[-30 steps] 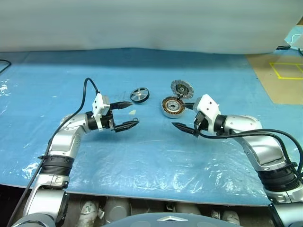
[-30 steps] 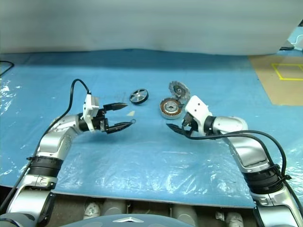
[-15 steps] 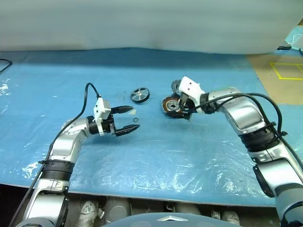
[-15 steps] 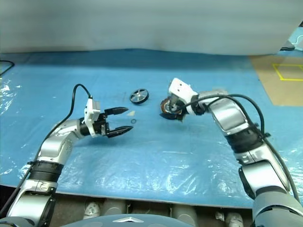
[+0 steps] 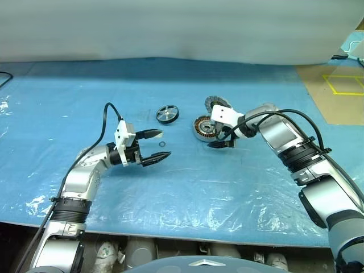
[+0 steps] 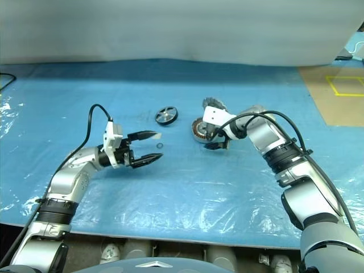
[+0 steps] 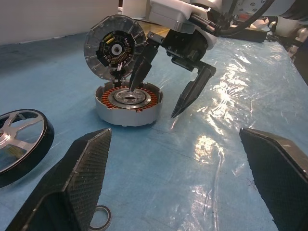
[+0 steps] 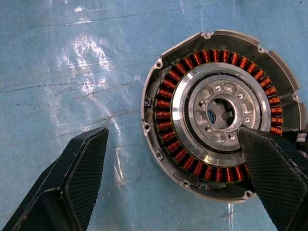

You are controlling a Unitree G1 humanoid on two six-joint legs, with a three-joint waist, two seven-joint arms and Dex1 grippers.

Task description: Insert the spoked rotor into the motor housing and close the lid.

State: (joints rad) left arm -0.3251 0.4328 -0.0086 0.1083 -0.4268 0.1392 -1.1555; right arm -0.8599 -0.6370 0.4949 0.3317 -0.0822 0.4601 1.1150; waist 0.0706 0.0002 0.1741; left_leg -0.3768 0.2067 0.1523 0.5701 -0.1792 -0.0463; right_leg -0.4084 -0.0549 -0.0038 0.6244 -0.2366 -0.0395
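The spoked rotor (image 5: 167,114) lies just beyond the left tool (image 5: 154,147), nearer it than the right tool (image 5: 220,136) over the motor housing (image 5: 205,127); both tools gape, holding nothing.

**No readable markings**

No text, label, brand, number or sign can be read on anything in these views.
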